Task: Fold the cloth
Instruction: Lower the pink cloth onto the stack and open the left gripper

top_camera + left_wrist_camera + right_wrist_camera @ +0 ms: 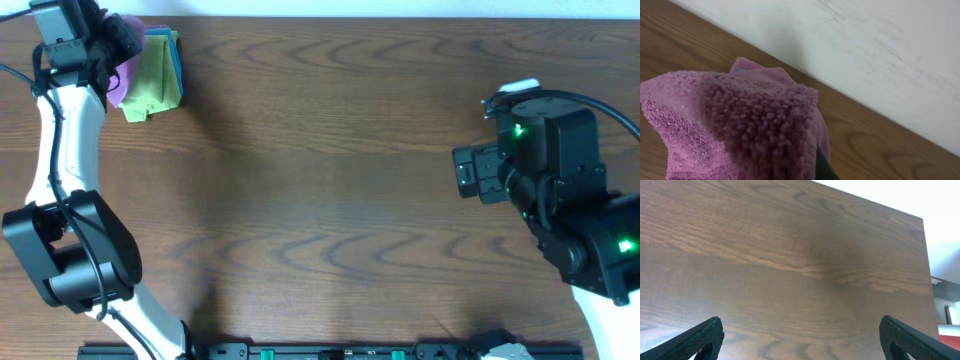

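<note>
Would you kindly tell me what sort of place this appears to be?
Probably a robotics lab workbench: a left arm and right arm at a wood-grain table against a white wall, with coloured cloths stacked.

No text, label, brand, number or sign can be read in any of the three views.
</note>
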Tool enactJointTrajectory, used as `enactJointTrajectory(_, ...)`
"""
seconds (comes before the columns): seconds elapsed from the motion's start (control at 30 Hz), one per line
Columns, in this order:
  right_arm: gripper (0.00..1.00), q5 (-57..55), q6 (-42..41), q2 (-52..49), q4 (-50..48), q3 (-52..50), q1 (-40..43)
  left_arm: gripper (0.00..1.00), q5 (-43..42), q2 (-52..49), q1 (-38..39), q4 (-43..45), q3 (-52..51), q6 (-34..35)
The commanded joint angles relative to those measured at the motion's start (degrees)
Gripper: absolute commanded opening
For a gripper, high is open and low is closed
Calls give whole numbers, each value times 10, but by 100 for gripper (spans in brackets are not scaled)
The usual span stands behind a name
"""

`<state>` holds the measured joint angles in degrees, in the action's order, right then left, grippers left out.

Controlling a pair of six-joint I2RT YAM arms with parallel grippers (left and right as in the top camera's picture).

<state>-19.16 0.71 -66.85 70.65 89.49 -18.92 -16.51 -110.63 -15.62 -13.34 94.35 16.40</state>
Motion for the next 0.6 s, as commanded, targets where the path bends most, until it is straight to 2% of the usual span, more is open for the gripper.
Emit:
enactJointTrajectory(0.0, 99, 2, 7, -9, 0, 0, 5, 5, 4, -11, -6, 9, 8, -14)
enactJointTrajectory(0.4, 99, 2, 6, -28, -4, 0, 5, 5, 6, -62, -5, 2, 8, -16)
enactJointTrajectory(0.57, 99, 2, 6, -28, -6, 0, 5, 6, 4, -82, -5, -34, 8, -13)
